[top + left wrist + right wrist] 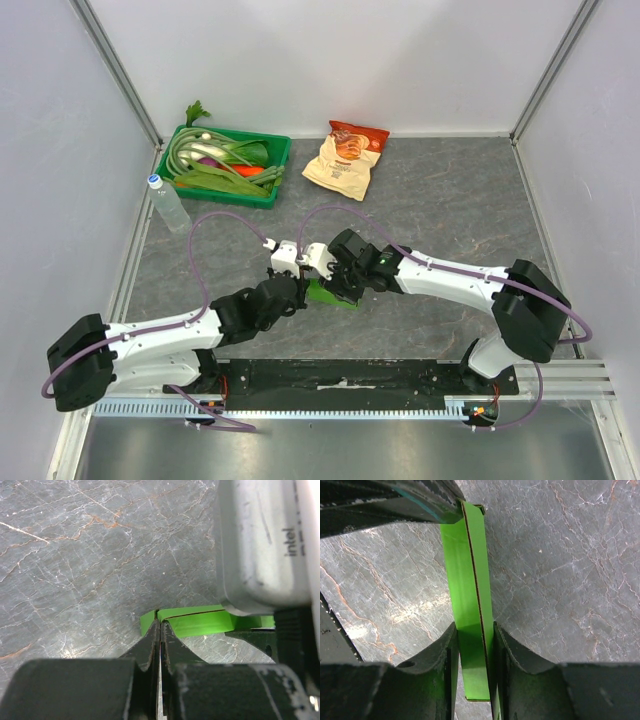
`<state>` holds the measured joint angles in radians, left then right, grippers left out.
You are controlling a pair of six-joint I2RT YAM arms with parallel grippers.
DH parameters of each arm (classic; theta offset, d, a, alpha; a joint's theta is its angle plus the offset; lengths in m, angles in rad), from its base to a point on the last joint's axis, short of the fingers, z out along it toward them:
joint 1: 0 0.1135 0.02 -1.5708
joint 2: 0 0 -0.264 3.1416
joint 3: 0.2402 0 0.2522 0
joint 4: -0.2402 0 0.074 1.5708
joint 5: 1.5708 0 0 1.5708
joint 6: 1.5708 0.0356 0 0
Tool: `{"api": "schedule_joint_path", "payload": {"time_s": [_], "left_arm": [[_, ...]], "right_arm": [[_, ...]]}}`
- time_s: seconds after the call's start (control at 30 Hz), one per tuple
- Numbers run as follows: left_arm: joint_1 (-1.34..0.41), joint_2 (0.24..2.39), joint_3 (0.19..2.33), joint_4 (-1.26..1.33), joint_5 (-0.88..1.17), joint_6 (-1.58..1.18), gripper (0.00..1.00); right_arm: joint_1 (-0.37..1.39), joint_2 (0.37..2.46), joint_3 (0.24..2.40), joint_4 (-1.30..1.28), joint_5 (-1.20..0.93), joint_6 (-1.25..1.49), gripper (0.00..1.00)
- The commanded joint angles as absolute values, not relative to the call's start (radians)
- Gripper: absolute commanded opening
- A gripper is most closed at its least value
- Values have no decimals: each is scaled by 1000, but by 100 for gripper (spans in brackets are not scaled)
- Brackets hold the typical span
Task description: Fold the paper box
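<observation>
Right wrist view: the right claw (474, 628) is clamped partway shut around the paper box (467, 580), the left claw (160, 626) pinches its corner tight. Still flattish, so most folding's probably left.

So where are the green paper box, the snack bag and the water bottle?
paper box (462, 580): right wrist view, flat green face.
snack bag (346, 160): top view, its middle.
water bottle (170, 207): top view, clear body.

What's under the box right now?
Only grey table shows beneath the box. The left end effector and right end effector hide most of it from above, so contact with the table can't be seen.
</observation>
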<state>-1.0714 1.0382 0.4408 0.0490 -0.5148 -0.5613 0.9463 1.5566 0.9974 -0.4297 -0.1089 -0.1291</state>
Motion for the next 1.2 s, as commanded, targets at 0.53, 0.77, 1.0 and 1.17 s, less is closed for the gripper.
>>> {"api": "schedule_joint_path", "payload": {"time_s": [0.53, 0.77, 1.0, 1.17], "left_arm": [[-1106, 1083, 423, -106, -496, -514, 2], [-1108, 1091, 425, -104, -485, -535, 2], [-1108, 1084, 465, -150, -485, -531, 2], [-1108, 1091, 483, -167, -472, -542, 2]], "right_arm": [[913, 1503, 996, -414, -32, -101, 53], [908, 1457, 992, -388, -77, 40, 73], [888, 1330, 1080, -627, 72, 309, 86], [890, 1267, 1059, -770, 123, 390, 58]]}}
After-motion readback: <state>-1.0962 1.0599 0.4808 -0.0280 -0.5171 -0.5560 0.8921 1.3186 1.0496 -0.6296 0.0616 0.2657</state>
